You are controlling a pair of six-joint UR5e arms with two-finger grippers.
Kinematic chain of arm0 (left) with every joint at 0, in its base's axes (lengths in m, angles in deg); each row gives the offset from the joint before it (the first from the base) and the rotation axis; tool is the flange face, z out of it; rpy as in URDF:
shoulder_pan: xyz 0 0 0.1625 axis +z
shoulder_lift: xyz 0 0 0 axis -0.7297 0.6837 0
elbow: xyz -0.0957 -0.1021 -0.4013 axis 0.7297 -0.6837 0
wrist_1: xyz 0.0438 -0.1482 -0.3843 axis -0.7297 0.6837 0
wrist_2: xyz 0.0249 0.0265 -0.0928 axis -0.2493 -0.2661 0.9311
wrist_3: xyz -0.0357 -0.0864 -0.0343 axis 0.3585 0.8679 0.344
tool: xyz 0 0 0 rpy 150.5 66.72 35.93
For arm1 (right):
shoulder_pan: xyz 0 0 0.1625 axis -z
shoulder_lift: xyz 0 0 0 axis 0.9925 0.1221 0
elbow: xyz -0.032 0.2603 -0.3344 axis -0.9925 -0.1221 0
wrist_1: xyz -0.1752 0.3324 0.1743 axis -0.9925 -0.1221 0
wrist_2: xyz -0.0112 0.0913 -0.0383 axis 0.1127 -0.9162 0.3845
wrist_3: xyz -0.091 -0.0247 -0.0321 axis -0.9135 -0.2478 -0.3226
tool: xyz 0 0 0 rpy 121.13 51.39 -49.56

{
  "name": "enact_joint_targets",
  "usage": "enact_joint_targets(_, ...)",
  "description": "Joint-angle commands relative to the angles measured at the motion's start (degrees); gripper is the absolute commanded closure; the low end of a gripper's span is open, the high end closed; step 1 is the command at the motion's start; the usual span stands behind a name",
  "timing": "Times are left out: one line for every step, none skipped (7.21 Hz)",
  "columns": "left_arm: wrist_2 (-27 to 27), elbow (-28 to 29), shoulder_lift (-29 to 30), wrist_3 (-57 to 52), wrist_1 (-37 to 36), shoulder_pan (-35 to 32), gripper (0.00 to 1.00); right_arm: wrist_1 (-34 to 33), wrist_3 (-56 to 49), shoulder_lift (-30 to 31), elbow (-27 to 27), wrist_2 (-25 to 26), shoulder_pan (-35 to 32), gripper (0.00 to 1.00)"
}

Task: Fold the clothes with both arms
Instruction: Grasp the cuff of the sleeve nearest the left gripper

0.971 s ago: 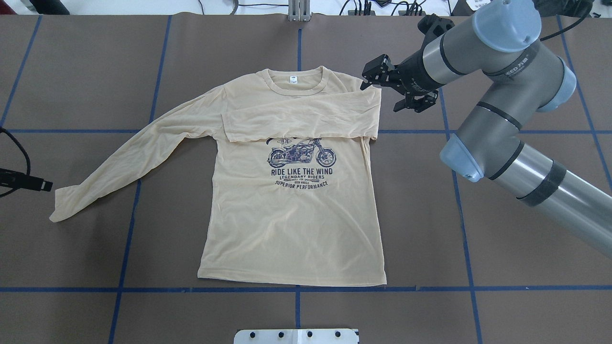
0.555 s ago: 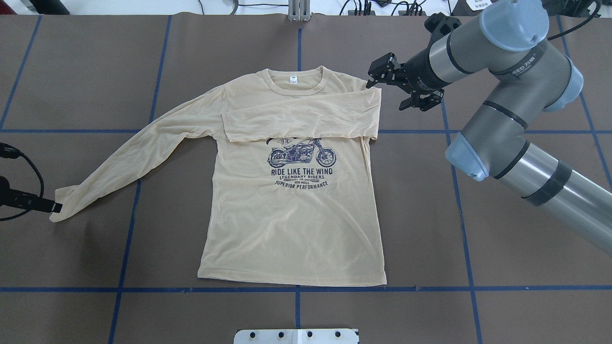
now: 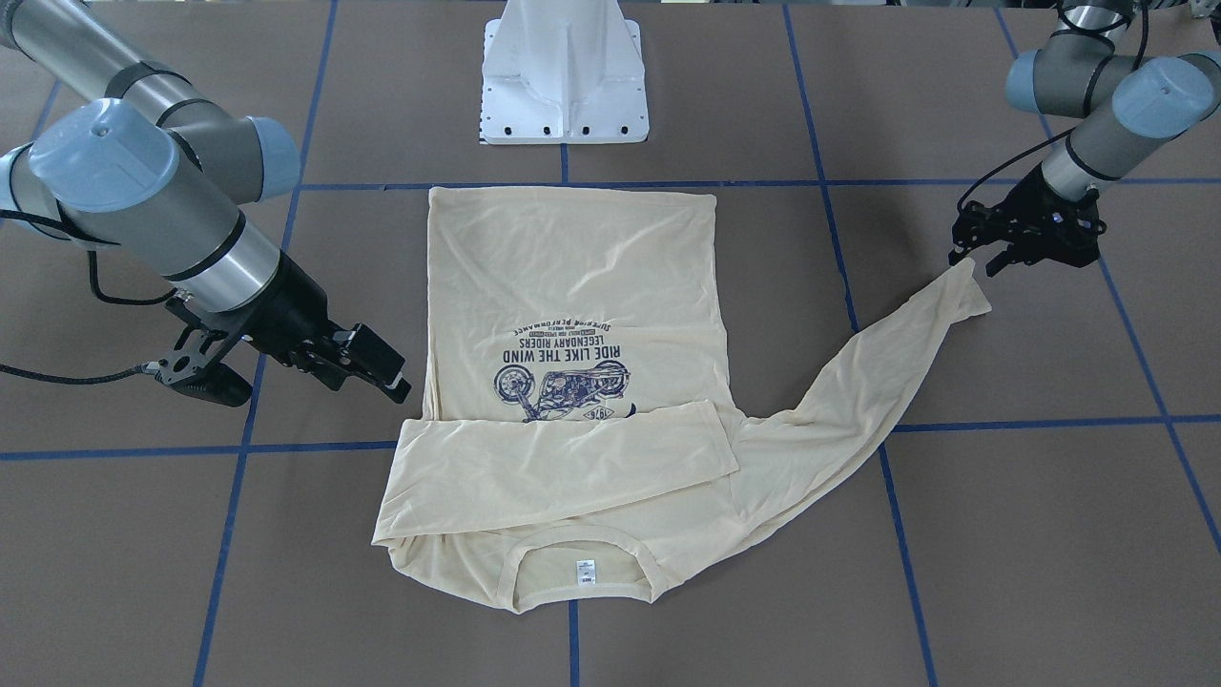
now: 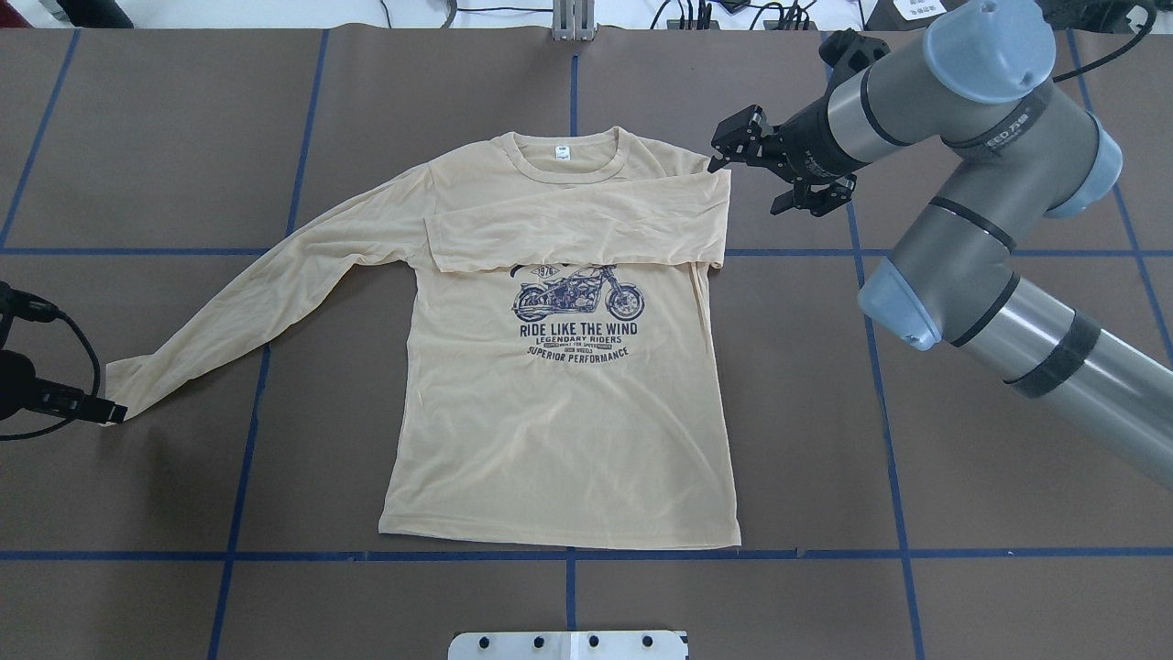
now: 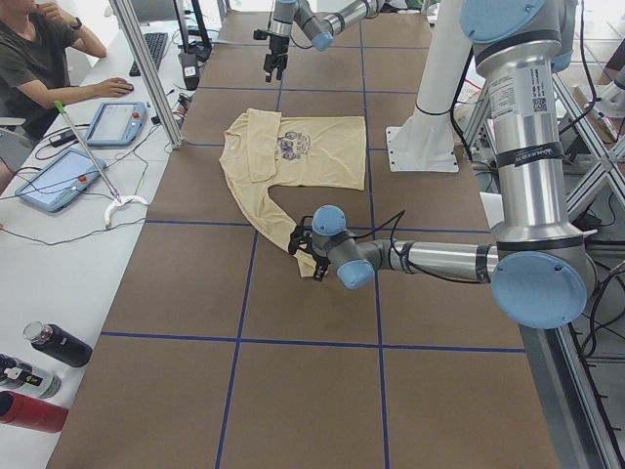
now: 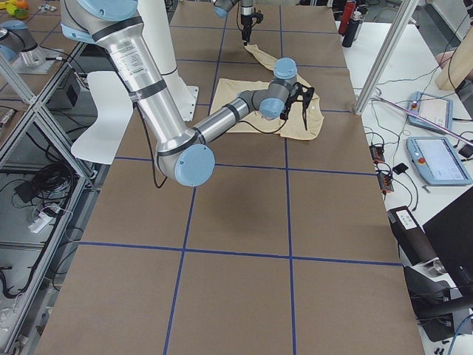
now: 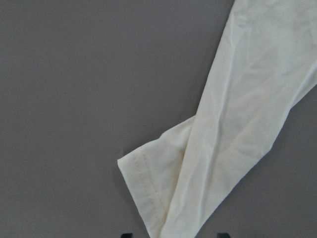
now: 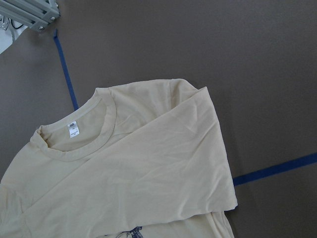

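Note:
The cream-yellow long-sleeved T-shirt (image 4: 559, 440) lies flat with its print up and its collar at the far side. One sleeve is folded across the chest (image 4: 577, 229). The other sleeve stretches out to its cuff (image 4: 124, 394) at the overhead view's left. My left gripper (image 3: 973, 262) is open right at that cuff, and the left wrist view has the cuff (image 7: 148, 188) between the two fingertips. My right gripper (image 4: 745, 188) hangs open and empty just beside the shirt's folded shoulder (image 8: 208, 99).
The white pedestal base (image 3: 563, 76) stands on the robot's side of the shirt's hem. Blue tape lines (image 4: 568, 555) cross the brown table. A side bench holds tablets (image 5: 59, 176) with a seated person (image 5: 39, 49) behind, and bottles (image 5: 54, 347) lie nearby.
My left gripper has come in from the table's edge to the sleeve cuff. The right gripper has drawn back slightly from the shirt's shoulder. The shirt has not moved.

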Motion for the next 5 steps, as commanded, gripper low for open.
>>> enact_joint_targets(-0.57, 0.11, 0.00, -0.13, 0.00, 0.30, 0.90, -0.02, 0.00, 0.34, 0.07, 0.03, -0.05, 0.02)
enact_joint_targets(-0.57, 0.11, 0.00, -0.48, 0.00, 0.30, 1.00, -0.02, 0.00, 0.34, 0.34, 0.03, -0.05, 0.02)
enact_joint_targets(-0.57, -0.42, -0.09, -0.65, 0.08, 0.04, 1.00, -0.02, 0.00, 0.52, 0.34, 0.12, -0.14, 0.02)
enact_joint_targets(-0.22, -0.94, -0.70, -0.74, 0.35, -0.40, 1.00, -0.02, 0.00, 0.69, 0.43, 0.21, 0.03, 0.02)
enact_joint_targets(0.39, -5.74, -2.44, -0.57, 0.00, -0.67, 1.00, -0.02, 0.00, 0.69, 0.43, 0.21, -0.05, 0.02)
